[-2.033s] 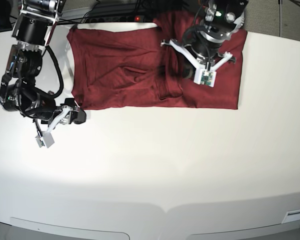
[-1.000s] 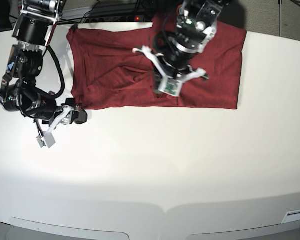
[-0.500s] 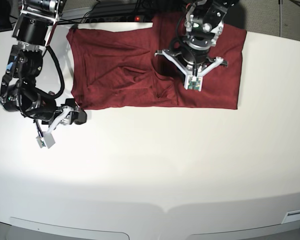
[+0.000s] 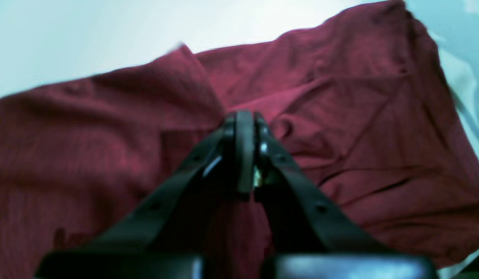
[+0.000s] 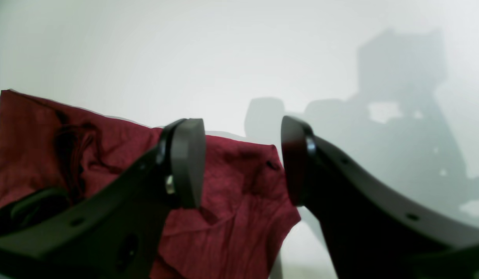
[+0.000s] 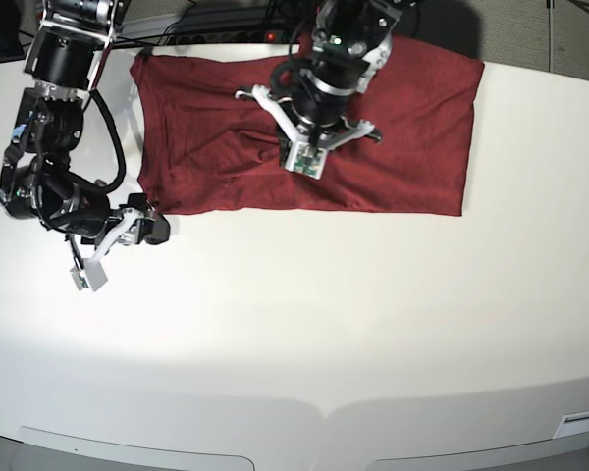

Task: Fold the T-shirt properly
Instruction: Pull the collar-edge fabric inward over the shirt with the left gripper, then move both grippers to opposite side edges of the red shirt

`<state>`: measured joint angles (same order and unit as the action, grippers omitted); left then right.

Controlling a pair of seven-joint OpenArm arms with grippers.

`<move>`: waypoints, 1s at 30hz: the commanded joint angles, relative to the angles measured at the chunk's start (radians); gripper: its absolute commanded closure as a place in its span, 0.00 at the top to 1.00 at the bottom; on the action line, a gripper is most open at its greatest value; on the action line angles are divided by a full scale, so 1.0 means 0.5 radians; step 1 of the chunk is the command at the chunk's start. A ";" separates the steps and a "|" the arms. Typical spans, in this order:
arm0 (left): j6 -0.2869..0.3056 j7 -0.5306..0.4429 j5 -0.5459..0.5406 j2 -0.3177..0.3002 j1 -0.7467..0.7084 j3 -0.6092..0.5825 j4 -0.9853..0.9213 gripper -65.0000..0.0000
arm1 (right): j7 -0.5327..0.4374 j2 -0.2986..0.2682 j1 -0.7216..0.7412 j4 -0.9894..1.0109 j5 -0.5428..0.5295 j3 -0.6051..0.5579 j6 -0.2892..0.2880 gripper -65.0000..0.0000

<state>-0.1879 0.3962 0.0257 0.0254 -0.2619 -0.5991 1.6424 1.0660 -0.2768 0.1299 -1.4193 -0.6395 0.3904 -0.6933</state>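
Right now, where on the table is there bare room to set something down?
Free: the whole white table in front of the T-shirt, across to its right edge. Crowded: the far strip under the shirt, where the left tool hovers, and the shirt's near-left corner beside the right tool.

The left claw (image 4: pixel 243 128) was closed, its two black fingers pressed flat together at the tips with nothing seen between them. In the base view that arm reached in from the far edge, its wrist bent downward and the claw (image 6: pixel 293 147) partly hidden beneath the wrist. The right claw (image 5: pixel 243 159) stood wide apart, with a clear gap between its pads. Its arm was folded at the elbow, forearm angled low, the claw (image 6: pixel 149 222) pointing sideways.
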 commanded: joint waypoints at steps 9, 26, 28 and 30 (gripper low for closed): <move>-0.028 -0.046 0.029 0.014 0.287 -0.034 0.036 0.00 | 0.004 -0.031 0.033 -0.031 -0.056 0.005 -0.010 0.48; -0.412 -0.012 -0.114 -0.616 0.297 -0.030 0.106 0.00 | 0.660 -0.452 -0.203 -0.031 -0.944 0.004 -0.010 0.48; -0.412 -0.008 -0.126 -0.681 0.291 -0.003 0.106 0.00 | 0.660 -0.478 -0.280 -0.031 -0.945 0.004 -0.010 0.48; -0.419 -0.008 -0.128 -0.732 0.269 0.077 0.106 0.00 | 0.660 -0.483 -0.342 -0.031 -0.946 0.004 -0.010 0.48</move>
<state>-0.3885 0.4187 -0.0505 -0.3344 -0.1368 -0.5659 1.6749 1.4044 -0.4965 -0.0540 -1.4197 -1.0874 0.3862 -0.6937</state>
